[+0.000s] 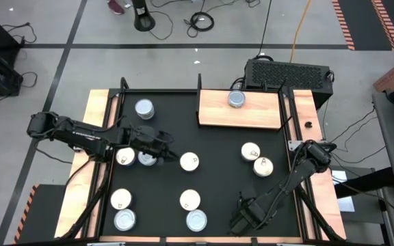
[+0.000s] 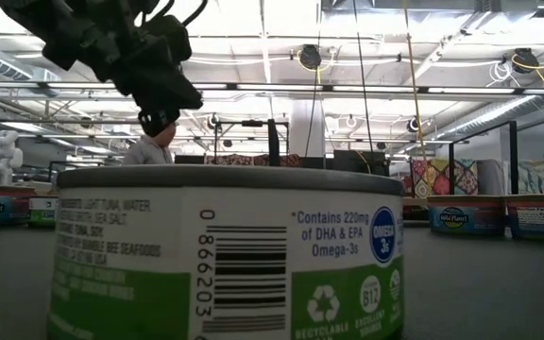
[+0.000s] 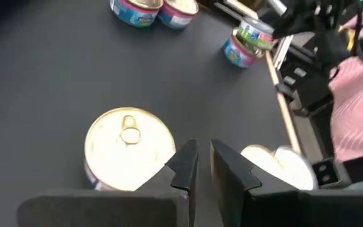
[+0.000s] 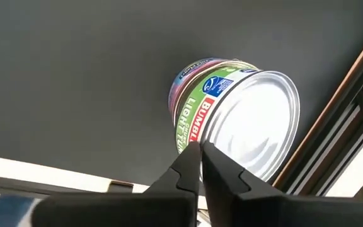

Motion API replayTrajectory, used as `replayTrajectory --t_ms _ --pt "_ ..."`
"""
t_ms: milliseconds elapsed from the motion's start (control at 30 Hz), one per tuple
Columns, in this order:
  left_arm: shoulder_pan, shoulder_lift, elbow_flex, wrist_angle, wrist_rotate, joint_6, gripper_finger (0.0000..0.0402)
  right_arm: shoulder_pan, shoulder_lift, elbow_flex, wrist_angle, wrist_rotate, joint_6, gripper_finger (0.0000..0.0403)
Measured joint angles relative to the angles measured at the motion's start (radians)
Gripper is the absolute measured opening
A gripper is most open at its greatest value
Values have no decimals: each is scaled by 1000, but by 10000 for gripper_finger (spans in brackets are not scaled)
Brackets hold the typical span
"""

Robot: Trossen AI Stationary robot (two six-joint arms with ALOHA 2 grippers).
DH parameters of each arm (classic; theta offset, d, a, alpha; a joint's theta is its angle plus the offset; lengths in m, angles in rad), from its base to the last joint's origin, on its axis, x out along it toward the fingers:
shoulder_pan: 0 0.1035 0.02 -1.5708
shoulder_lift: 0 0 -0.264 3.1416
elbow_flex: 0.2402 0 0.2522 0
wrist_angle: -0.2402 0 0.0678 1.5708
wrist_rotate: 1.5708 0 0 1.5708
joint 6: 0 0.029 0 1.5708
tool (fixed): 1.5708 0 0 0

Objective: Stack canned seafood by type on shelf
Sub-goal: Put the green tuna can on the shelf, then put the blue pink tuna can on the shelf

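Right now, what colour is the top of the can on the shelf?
Silver can on the shelf; high view.

Looking like a big open lab or workshop: exposed ceiling beams (image 2: pixel 366 90) and hanging lights (image 2: pixel 311 57) running overhead, striped hazard tape (image 1: pixel 343 20) marking the grey floor, cables (image 1: pixel 200 20) trailing past the table (image 1: pixel 217 137), a ventilated black box (image 1: pixel 289 74) sitting at its far edge.
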Motion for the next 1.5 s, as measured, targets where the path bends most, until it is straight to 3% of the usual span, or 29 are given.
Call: replayTrajectory --t_ms 300,500,600,700,833,933,1033,1500 --pt "0 0 104 -148 -59 -8 56 0 0 0 -23 -42 -26 93" --pt "40 1 178 -326 -76 -73 116 0 -23 36 -32 -29 -85 150" --pt "79 32 215 -407 -75 -144 154 0 -66 68 -43 77 -71 171" --pt "123 106 230 -435 -55 -190 177 0 -140 92 -42 281 -31 185" --pt "158 243 259 -437 36 -197 184 0 -239 98 -31 578 -18 192" --pt "164 331 291 -443 59 -163 184 -1 -295 98 -34 709 -23 191" --pt "161 382 322 -434 59 -117 184 -3 -327 98 -35 760 -51 188" --pt "131 472 349 -424 -10 -38 184 -5 -344 98 -80 764 -70 187"
